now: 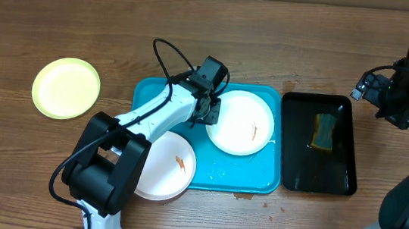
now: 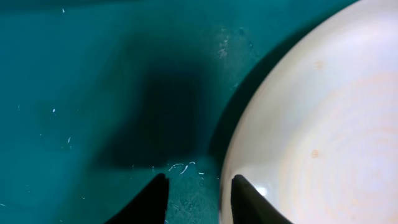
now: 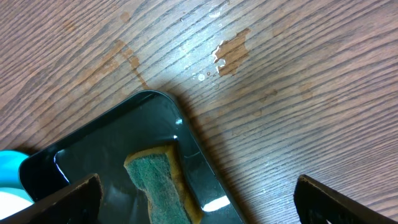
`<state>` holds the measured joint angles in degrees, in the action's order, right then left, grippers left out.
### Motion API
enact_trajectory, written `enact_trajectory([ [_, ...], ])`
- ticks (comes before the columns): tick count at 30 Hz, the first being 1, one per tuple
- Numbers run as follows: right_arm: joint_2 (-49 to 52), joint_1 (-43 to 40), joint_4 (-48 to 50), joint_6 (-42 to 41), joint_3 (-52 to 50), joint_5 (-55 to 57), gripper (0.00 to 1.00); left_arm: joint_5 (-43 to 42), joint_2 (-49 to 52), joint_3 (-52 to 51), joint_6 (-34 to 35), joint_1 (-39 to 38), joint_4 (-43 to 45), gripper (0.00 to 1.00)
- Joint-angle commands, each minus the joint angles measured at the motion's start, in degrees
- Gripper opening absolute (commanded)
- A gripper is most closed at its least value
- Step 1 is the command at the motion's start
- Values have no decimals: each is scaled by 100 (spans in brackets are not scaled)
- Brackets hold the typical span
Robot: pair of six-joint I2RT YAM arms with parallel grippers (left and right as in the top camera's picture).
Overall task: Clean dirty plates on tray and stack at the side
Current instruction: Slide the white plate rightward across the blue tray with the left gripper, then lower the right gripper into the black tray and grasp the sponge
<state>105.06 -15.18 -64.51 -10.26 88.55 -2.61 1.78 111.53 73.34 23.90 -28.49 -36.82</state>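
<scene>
On the turquoise tray (image 1: 233,171) lie two white plates. The far plate (image 1: 242,122) carries an orange speck, and so does the near plate (image 1: 165,167), which overhangs the tray's front left edge. A yellow-green plate (image 1: 66,88) rests on the table at the left. My left gripper (image 1: 208,113) is low at the far plate's left rim. In the left wrist view the gripper (image 2: 198,199) is open, one finger over the plate (image 2: 323,124), the other over the tray floor (image 2: 74,74), the rim between them. My right gripper (image 1: 396,100) hangs wide open and empty (image 3: 199,202).
A glossy black tray (image 1: 313,168) right of the turquoise one holds a green-and-yellow sponge (image 1: 325,132). The right wrist view shows that tray's corner (image 3: 93,162), the sponge (image 3: 155,183) and a wet stain (image 3: 230,53) on the wood. Small spills mark the table by the turquoise tray's front edge.
</scene>
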Motion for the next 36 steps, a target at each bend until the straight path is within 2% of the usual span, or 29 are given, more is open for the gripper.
enact_trajectory([
  [1,-83,4,11,-7,72,-4,100,125,-24,-103,59,-13,48,27],
  [5,-83,4,11,-7,72,-4,100,92,-24,-103,79,-13,68,13],
  [12,-83,4,11,-7,72,-4,100,-326,-24,-107,81,-15,11,16],
  [19,-83,4,11,-7,72,-4,100,-326,-24,-131,229,-13,-76,9],
  [21,-83,4,92,-66,72,-20,100,-323,-24,-151,306,-13,-105,4],
  [26,-83,4,105,-372,72,-1045,100,-328,-24,-280,365,-4,31,4],
  [28,-90,4,144,-326,83,-1978,100,-326,-24,-284,385,-4,28,4],
  [29,-90,9,85,-96,83,-2529,98,-326,-24,-284,382,-4,28,4],
  [30,-90,42,-26,179,83,-2811,80,-326,-24,-284,382,-4,26,4],
  [31,-90,101,-186,337,83,-2798,69,-326,-24,-284,382,-4,24,4],
  [33,-90,258,-520,299,79,-2214,63,-326,-24,-284,382,-4,26,5],
  [36,-90,601,-951,92,0,-1064,62,-326,-24,-284,382,-4,28,6],
])
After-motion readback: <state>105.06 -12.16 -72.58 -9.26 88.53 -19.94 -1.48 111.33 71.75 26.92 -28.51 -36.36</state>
